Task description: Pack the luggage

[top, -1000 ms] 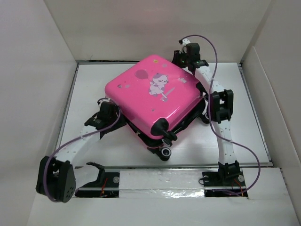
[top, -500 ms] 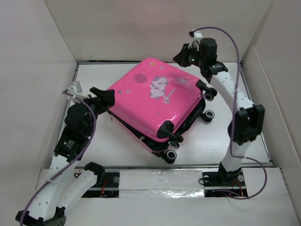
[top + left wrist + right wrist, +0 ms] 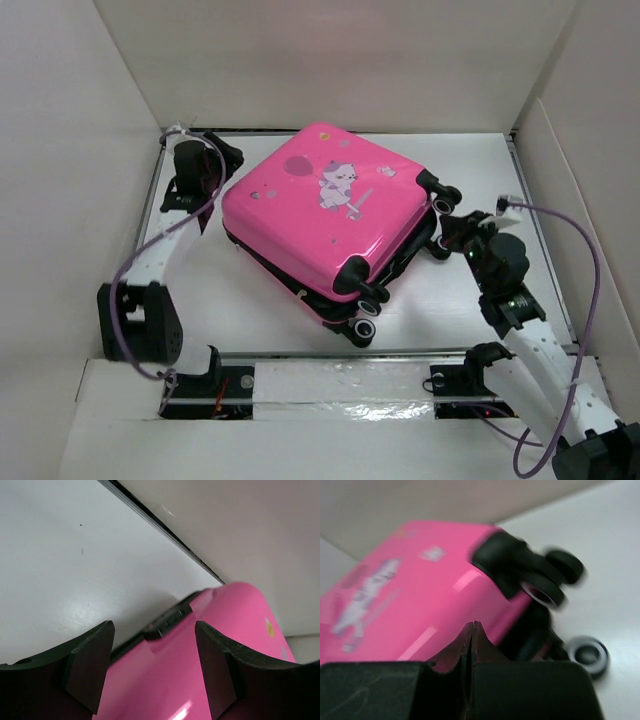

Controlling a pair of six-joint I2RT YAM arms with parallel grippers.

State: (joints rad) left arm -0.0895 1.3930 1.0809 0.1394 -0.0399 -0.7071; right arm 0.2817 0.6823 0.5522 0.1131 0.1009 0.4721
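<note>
The pink luggage [image 3: 330, 215] lies flat mid-table, sticker side up, one shell on the other with a dark seam along its near-left edge and black wheels [image 3: 440, 195] at its right end. My left gripper [image 3: 228, 158] is at its back-left corner, open. In the left wrist view the open left gripper [image 3: 155, 665] hangs over the pink shell [image 3: 240, 625] near a black handle piece [image 3: 170, 622], holding nothing. My right gripper [image 3: 447, 226] is beside the wheels, shut and empty. The right wrist view has its tips [image 3: 474, 625] pressed together in front of the luggage [image 3: 420, 595] and wheels [image 3: 555, 580].
White walls box in the table [image 3: 500, 300] at the back, left and right. A dark groove [image 3: 160, 525] runs along the foot of the back wall. Both arm bases sit on a taped rail [image 3: 340, 385] at the near edge.
The top shell has dropped onto the lower one. My left arm swung from the near-left side to the back-left corner. My right arm came from behind the luggage to its wheels and shut.
</note>
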